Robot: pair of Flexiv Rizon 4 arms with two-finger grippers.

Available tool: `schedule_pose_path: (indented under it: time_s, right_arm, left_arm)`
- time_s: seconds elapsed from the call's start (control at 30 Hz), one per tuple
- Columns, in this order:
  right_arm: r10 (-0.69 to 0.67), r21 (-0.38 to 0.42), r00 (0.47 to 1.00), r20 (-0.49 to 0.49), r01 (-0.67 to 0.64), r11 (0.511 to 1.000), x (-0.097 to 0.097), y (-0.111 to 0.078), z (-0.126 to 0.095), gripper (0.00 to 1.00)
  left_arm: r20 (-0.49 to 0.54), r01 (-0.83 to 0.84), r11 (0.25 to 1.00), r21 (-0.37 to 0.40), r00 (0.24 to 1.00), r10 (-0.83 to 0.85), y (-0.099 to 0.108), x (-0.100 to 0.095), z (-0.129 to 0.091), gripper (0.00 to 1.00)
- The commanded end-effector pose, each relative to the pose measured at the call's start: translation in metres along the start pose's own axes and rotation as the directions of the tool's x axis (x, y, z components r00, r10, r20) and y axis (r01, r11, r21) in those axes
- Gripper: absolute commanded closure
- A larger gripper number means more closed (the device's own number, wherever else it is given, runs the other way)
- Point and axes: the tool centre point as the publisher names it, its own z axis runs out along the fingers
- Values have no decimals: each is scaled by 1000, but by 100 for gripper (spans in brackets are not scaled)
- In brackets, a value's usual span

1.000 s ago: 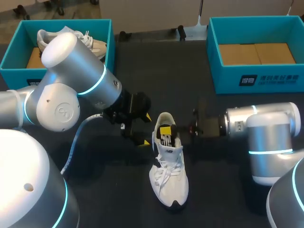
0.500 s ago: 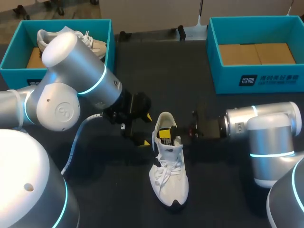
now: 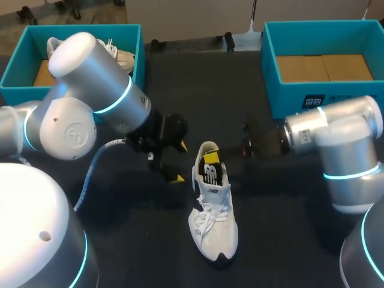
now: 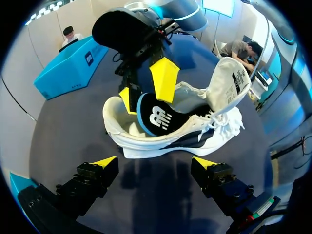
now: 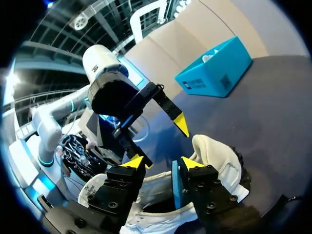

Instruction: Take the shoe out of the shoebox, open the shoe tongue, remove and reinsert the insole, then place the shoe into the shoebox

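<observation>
Surface: dark matte bench (image 3: 138,240). At its far corners, well apart from both sets of fingers, stand two teal boxes. The left shoebox (image 3: 120,28) holds a second shoe (image 3: 123,57); the right shoebox (image 3: 324,99) shows a cardboard floor. The white shoe (image 3: 213,231) stands on its sole outside both boxes, heel between the two sets of fingers, tongue (image 4: 229,83) folded up. The insole (image 4: 158,119) is half-raised from the heel. The right fingers (image 5: 161,163) are opening on both sides of it. The left fingers (image 4: 155,163) are spread wide with nothing in them, just beside the heel.

Soft, even overhead light. Dark table (image 3: 198,78) matte, dim. Faint shadows under both arms. White shoe (image 3: 213,231) bright. Sheen on left arm (image 3: 90,66) shell, upper left.
</observation>
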Motion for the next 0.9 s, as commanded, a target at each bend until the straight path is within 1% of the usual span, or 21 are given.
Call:
schedule_pose_path:
  time_s: [0.03, 0.2, 0.27, 0.37, 0.4, 0.43, 0.47, 0.5, 0.53, 0.57, 0.7, 0.8, 0.87, 0.9]
  right_arm:
    - [-8, 102, 1000, 15, 6, 995, 7, 8, -6, 53]
    - [-32, 182, 999, 42, 23, 983, 12, 19, -14, 53]
    - [-29, 228, 998, 56, 16, 974, 14, 24, -18, 52]
    - [-29, 272, 997, 72, 8, 962, 17, 31, -23, 53]
    - [-24, 285, 996, 82, -1, 959, 17, 33, -25, 51]
    - [-15, 304, 996, 88, -13, 953, 18, 35, -26, 47]
    - [-15, 317, 995, 100, -18, 948, 18, 37, -28, 41]
    - [-15, 323, 994, 107, -20, 946, 18, 41, -31, 44]
    - [-11, 333, 993, 116, -28, 942, 18, 44, -34, 51]
    - [-9, 340, 989, 144, -41, 940, 18, 48, -38, 52]
    - [4, 368, 980, 197, -77, 926, 20, 59, -48, 55]
    - [17, 397, 971, 238, -114, 911, 19, 66, -51, 55]
    - [28, 413, 956, 293, -153, 898, 20, 72, -54, 57]
    - [30, 418, 944, 329, -174, 892, 19, 75, -55, 61]
  left_arm:
    - [-2, 24, 1000, 7, 1000, -24, 10, 4, -7, 0]
    - [-11, 55, 998, -2, 998, -55, 22, 7, -9, 0]
    - [-11, 71, 998, -1, 997, -71, 28, 7, -15, 0]
    - [-18, 88, 996, 3, 996, -88, 36, 4, -26, 0]
    - [-18, 92, 996, 4, 996, -92, 40, 3, -31, 0]
    - [-21, 95, 995, 6, 995, -95, 43, 2, -36, 0]
    - [-23, 95, 995, 5, 995, -95, 46, 0, -41, 0]
    - [-21, 94, 996, -7, 995, -94, 50, -3, -46, 0]
    - [-25, 89, 996, -11, 996, -89, 53, -5, -51, 0]
    - [-31, 78, 997, -18, 996, -79, 56, -8, -56, 0]
    - [-47, 37, 999, -35, 998, -38, 65, -20, -80, 0]
    - [-76, -8, 999, -37, 997, 6, 69, -27, -95, 0]
    - [-109, -51, 998, -37, 993, 47, 71, -33, -108, 0]
    - [-120, -65, 997, -38, 991, 60, 72, -35, -113, 0]
